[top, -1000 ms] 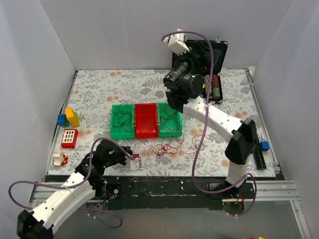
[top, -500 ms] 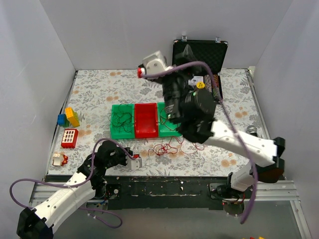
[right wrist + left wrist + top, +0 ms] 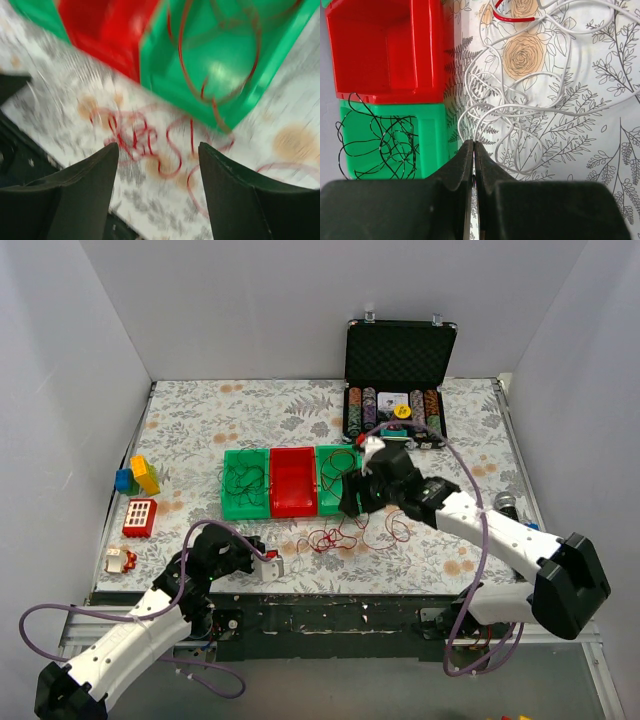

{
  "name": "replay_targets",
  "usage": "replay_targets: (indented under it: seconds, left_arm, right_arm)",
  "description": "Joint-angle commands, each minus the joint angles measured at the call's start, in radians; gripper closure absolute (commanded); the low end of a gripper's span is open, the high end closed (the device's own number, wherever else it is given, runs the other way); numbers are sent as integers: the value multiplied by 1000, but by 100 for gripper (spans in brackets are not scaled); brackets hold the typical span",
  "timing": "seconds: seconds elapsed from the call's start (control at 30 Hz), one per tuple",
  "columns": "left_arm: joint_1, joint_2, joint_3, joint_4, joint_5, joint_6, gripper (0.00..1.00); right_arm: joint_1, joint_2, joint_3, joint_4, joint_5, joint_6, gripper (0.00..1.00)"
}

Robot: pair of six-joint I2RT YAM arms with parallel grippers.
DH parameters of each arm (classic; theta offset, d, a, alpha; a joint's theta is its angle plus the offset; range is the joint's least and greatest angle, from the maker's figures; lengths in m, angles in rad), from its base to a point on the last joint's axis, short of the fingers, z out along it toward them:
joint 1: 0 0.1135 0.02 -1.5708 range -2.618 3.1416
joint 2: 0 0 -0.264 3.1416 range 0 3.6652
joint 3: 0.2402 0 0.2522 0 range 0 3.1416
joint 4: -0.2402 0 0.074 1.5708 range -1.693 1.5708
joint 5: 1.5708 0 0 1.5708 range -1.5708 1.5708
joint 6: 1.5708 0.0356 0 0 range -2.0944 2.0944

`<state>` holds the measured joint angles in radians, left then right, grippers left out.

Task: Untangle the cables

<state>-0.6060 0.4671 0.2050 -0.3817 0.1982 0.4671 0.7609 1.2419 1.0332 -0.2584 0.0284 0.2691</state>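
Observation:
Thin white cable loops (image 3: 520,100) lie on the floral mat; strands run into my left gripper (image 3: 473,143), which is shut on them near the front edge (image 3: 270,565). A black cable (image 3: 385,145) lies coiled in the left green bin (image 3: 246,502). The red bin (image 3: 293,481) holds no cable. Red cable (image 3: 220,65) lies in the right green bin (image 3: 338,502), and more red loops (image 3: 345,532) spread on the mat in front of it. My right gripper (image 3: 159,150) is open and empty, low over those red loops (image 3: 135,137), at the bin's front edge (image 3: 350,502). The right wrist view is blurred.
An open black case of poker chips (image 3: 398,380) stands at the back right. Toy bricks (image 3: 138,475), a red block (image 3: 139,517) and a small toy (image 3: 120,560) lie at the left. A blue piece (image 3: 530,532) sits by the right edge.
My right arm has swung down from high over the back of the table to low over the red loops in front of the right green bin. The left arm has hardly moved.

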Motion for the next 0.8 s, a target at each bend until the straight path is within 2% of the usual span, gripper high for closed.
replay_targets:
  seconds: [0.0, 0.17, 0.3, 0.57, 0.77]
  left_arm:
    - [-3, -15, 27, -26, 7, 4, 100]
    - [-3, -22, 27, -31, 9, 7, 100]
    - [-3, -21, 27, -34, 9, 10, 100]
    - [-3, -22, 22, -31, 12, 13, 100]
    - [-3, -24, 22, -25, 6, 13, 100]
  right_arm:
    - [0, -38, -169, 93, -251, 275, 25]
    - [5, -25, -283, 159, -263, 334, 19]
    - [9, -38, -341, 278, -291, 377, 16]
    - [57, 40, -348, 363, -242, 420, 17]
    - [100, 162, -306, 389, -199, 429, 24]
